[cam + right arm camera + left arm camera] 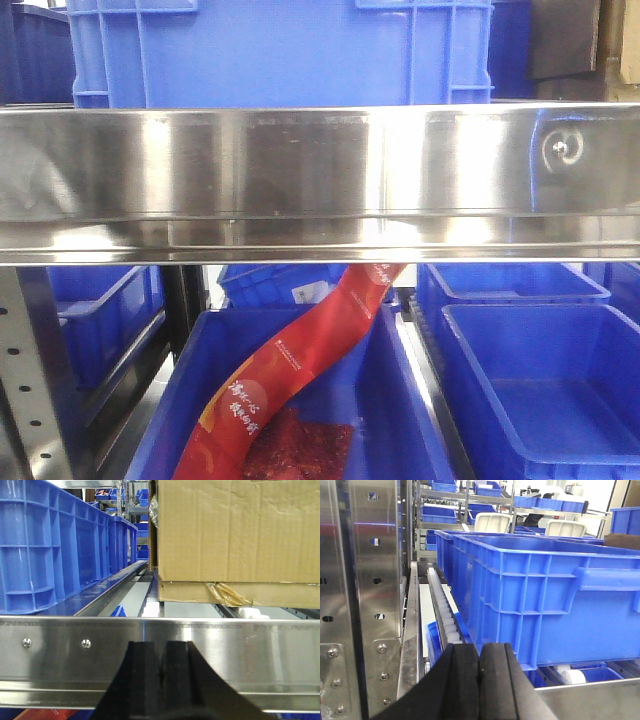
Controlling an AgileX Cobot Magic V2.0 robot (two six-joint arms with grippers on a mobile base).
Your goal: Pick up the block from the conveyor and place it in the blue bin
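Left tool (479,672): black matte fingers pressed together, nothing between. Ahead, ribbed blue plastic crate (545,600) on roller track (442,610), beside perforated steel upright (375,580).

Right tool (160,672): black fingers pressed together, empty, just before brushed steel rail (160,645). Beyond rail: corrugated cardboard box (235,535), blue crate (50,545) to its left.

Front view: lower blue bin (410,400) holds glossy red printed bag (300,360). Block not visible.
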